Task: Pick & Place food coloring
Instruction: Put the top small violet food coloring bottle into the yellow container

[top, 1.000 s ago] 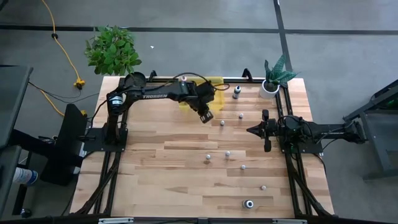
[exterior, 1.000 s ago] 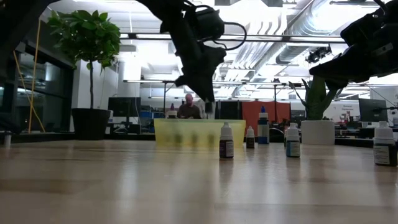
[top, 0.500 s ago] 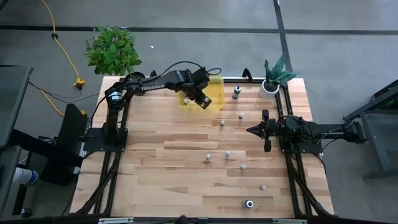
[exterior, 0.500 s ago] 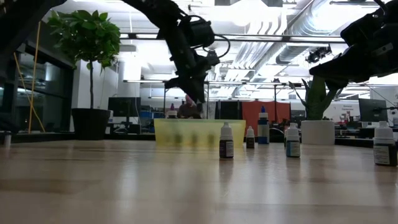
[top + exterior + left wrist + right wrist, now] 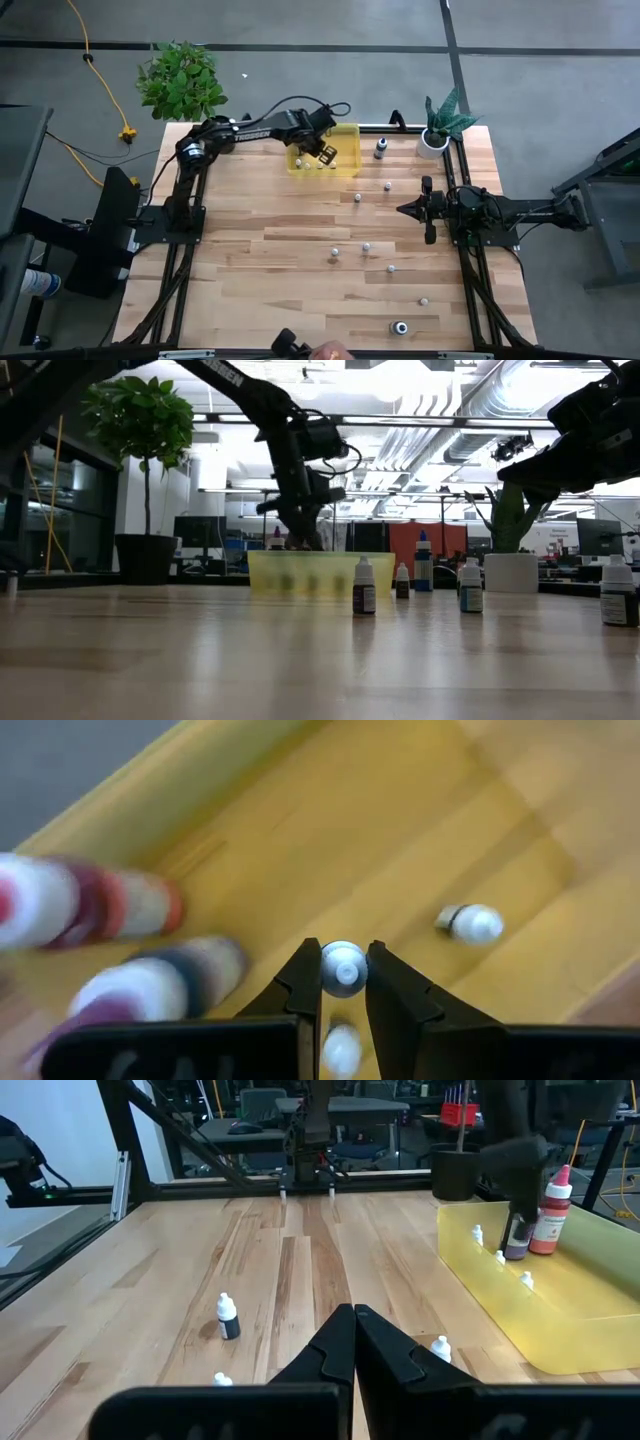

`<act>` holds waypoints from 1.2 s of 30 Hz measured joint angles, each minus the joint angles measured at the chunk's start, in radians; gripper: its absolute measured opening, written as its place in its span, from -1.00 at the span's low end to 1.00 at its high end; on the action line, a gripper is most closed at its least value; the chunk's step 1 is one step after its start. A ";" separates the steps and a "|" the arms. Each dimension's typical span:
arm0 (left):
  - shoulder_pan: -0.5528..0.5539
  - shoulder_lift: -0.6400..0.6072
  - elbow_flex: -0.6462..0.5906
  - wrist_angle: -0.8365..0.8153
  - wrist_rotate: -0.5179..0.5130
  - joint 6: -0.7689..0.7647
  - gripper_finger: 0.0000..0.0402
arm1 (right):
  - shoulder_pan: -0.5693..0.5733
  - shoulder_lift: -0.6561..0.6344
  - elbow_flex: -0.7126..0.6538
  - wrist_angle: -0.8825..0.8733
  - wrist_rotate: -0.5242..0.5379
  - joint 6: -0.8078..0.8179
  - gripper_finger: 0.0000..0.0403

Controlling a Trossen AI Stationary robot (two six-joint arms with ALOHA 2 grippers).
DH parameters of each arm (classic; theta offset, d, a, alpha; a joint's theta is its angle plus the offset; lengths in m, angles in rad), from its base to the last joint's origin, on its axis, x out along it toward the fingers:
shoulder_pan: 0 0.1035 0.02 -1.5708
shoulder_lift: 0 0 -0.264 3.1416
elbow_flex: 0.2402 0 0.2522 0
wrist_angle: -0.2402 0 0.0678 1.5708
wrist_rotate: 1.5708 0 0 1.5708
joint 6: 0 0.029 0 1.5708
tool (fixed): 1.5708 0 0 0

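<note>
Food coloring bottles stand scattered over the wooden table in the high view, about 8 still out, with 1 more near the white plant pot. The left gripper hangs over the yellow bin at the far edge, while the right gripper waits beside its base at the right side. A green plant sits in a black pot at the table's far left corner.

From the low view, the left arm reaches down into the bin; 4 bottles stand upright just in front, and an office with desks fills the room behind.

Through the left wrist view, the left gripper's jaws are clamped on 1 white-capped bottle held above the bin floor, where other bottles already stand upright. To place well, I judge it should lower onto a bare patch between them, release with the bottle low so it does not bounce, then lift straight up clear of the wall.

In the right wrist view, the right gripper is closed on nothing, looking across the table toward the bin.
</note>
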 joint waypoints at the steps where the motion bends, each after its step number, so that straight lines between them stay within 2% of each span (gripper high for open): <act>1: 0.000 0.006 0.001 0.015 0.001 -0.007 -0.79 | 0.000 0.000 0.000 0.000 0.000 0.000 -1.00; 12: 0.000 0.042 0.001 0.026 -0.087 -0.190 -0.79 | 0.000 -0.001 0.000 -0.001 0.000 0.000 -1.00; 17: -0.008 0.042 -0.051 0.047 -0.113 -0.296 -0.79 | 0.000 0.000 0.000 -0.002 0.000 0.000 -1.00; 25: -0.028 0.042 -0.110 0.126 -0.120 -0.343 -0.79 | 0.000 0.000 0.000 -0.001 0.000 0.000 -1.00; 32: -0.034 0.042 -0.136 0.132 -0.149 -0.373 -0.79 | 0.000 0.000 0.000 -0.001 0.000 0.000 -1.00; 36: -0.034 0.042 -0.137 0.136 -0.129 -0.373 -0.79 | 0.000 0.000 0.000 0.000 0.000 0.000 -1.00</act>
